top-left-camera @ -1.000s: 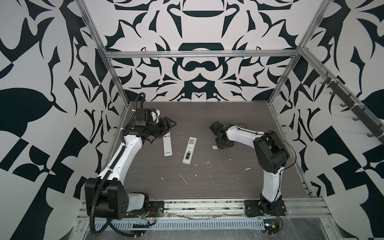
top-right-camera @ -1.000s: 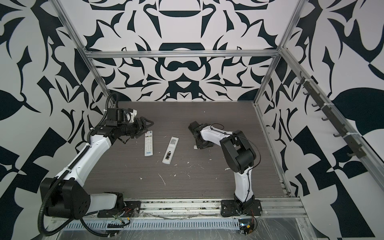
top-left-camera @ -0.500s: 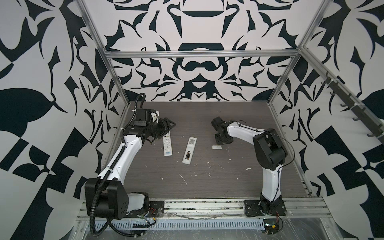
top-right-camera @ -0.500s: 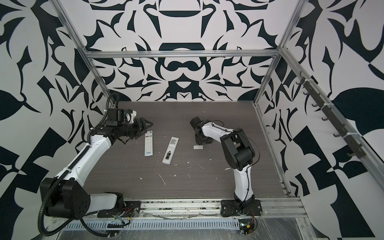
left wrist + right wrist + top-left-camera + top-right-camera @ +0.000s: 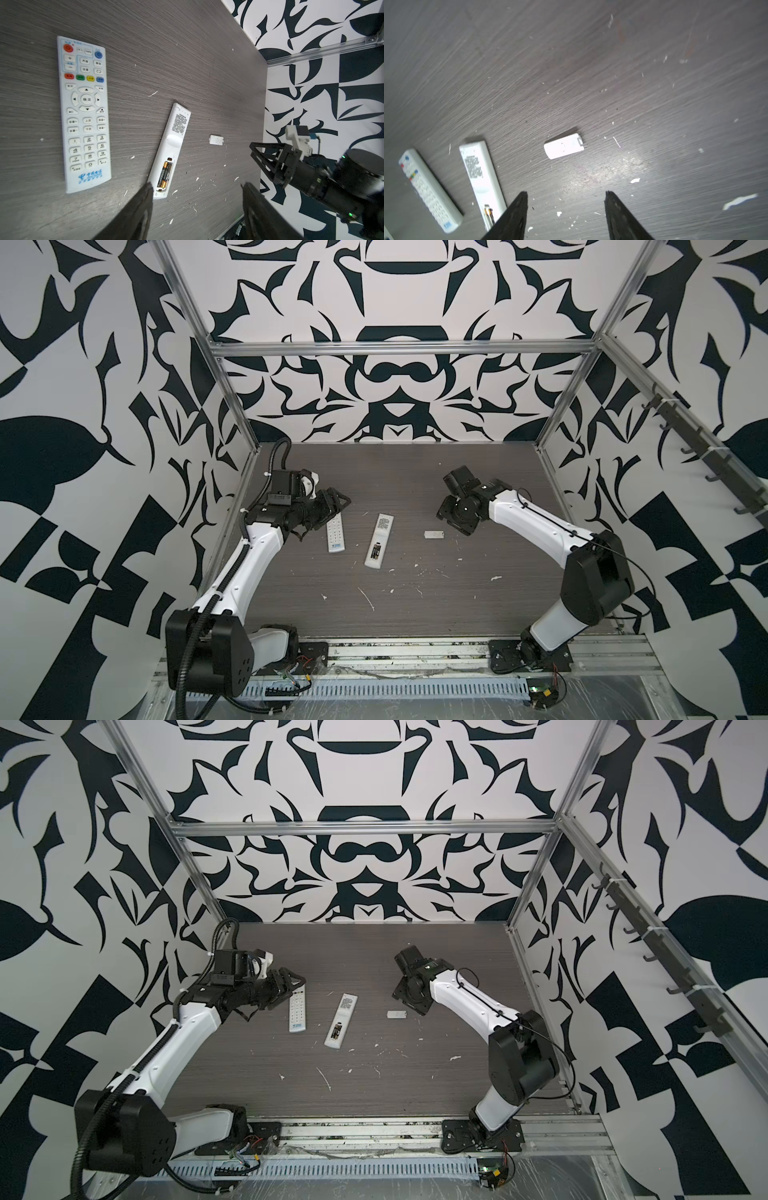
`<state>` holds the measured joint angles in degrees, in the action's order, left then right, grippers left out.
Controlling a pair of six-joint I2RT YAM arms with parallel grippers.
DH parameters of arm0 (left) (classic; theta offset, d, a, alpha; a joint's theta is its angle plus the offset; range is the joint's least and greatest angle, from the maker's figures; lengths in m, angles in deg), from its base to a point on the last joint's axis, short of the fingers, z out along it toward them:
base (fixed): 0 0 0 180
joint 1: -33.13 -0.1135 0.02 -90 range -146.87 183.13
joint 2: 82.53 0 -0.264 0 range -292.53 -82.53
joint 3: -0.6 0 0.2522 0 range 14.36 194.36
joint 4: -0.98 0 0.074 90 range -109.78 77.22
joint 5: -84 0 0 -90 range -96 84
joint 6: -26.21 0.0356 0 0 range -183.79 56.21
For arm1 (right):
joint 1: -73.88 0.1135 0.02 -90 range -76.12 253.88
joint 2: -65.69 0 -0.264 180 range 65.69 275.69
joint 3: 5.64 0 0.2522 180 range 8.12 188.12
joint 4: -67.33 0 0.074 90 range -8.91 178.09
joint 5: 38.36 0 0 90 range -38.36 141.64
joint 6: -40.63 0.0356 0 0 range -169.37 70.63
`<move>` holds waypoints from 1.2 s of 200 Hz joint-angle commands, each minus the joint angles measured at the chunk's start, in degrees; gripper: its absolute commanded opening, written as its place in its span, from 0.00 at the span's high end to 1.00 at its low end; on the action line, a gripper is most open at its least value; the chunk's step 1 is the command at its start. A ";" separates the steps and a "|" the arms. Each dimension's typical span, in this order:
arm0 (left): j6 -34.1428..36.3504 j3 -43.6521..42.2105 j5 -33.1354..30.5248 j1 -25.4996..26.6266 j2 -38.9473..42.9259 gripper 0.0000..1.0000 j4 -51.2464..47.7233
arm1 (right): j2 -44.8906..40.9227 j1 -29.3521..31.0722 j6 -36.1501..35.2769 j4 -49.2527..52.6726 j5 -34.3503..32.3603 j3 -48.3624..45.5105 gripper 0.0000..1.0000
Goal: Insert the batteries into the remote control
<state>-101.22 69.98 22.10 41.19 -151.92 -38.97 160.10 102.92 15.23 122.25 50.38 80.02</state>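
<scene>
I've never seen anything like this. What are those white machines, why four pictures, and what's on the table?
Two robot arms stand at a dark table. Two pictures look down from overhead; two come from cameras on the arms' wrists. A button-side-up remote lies beside a face-down remote whose open compartment holds two batteries. A small white lid, likely its cover, lies apart. The left gripper and right gripper are both open, holding nothing.

Grey table [image 5: 457,593] bears face-up remote [image 5: 336,533], face-down remote [image 5: 378,540], white cover [image 5: 434,534], scraps [image 5: 367,598].
</scene>
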 commanded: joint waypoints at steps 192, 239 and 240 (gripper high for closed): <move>8.51 0.58 3.10 -1.63 4.38 0.29 -2.19 | 16.58 3.01 20.75 -4.58 -2.43 4.87 0.27; 8.44 -0.14 3.39 -1.96 4.18 0.28 -1.59 | 16.95 3.02 19.46 -3.06 -3.27 6.08 0.28; 8.43 -0.15 3.38 -1.97 4.22 0.29 -1.58 | 16.99 3.03 19.49 -3.13 -3.25 6.07 0.28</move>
<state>-93.77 69.26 24.30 39.50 -147.53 -39.56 177.15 105.74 34.92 117.14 48.92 84.35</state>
